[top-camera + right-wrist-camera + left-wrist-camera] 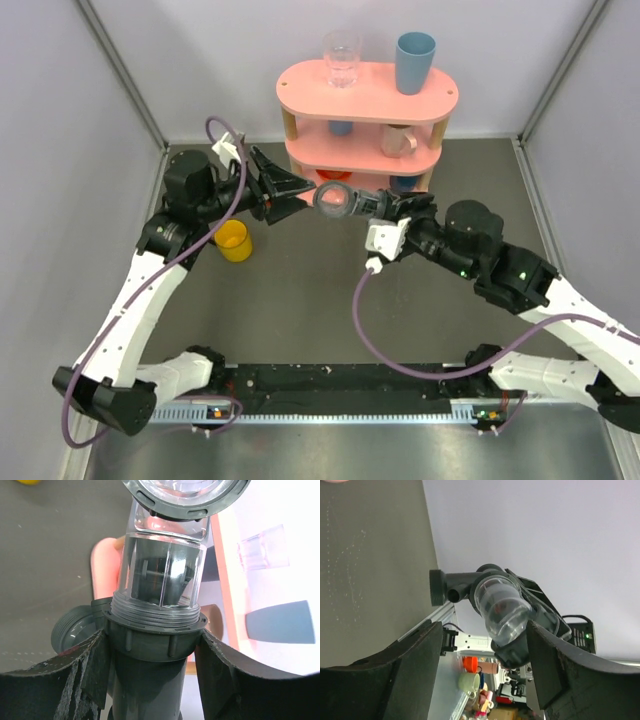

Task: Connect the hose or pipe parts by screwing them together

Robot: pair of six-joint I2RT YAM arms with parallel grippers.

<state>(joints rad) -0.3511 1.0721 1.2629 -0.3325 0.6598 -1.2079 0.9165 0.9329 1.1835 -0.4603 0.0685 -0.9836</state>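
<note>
Step in hand: screwing the tube [161,572] into the T-fitting [150,647]. I read this as a re-grip between turns. Both parts hang in the air at 12 o'clock of the table, just in front of the pink shelf [300,92]. The yellow cup [234,241] sits well apart at 8 o'clock of them.

My right gripper [380,205], at 3 o'clock of the joint, is clamped on the fitting's collar, one finger on each side. My left gripper [305,195], at 9 o'clock, has its jaws apart just short of the tube's free end. The left wrist view shows nothing between the jaws, so it grasps nothing.

Tube: translucent smoky grey, wide rimmed mouth. Fitting: dark grey, side branch ending in a ribbed ring. The tube sits straight in the collar and a few threads show above it, so I judge the joint started, not tight.

Next: close left squarely on the tube and turn it about its axis while right holds firm. A skewed grip could cross-thread.
</note>
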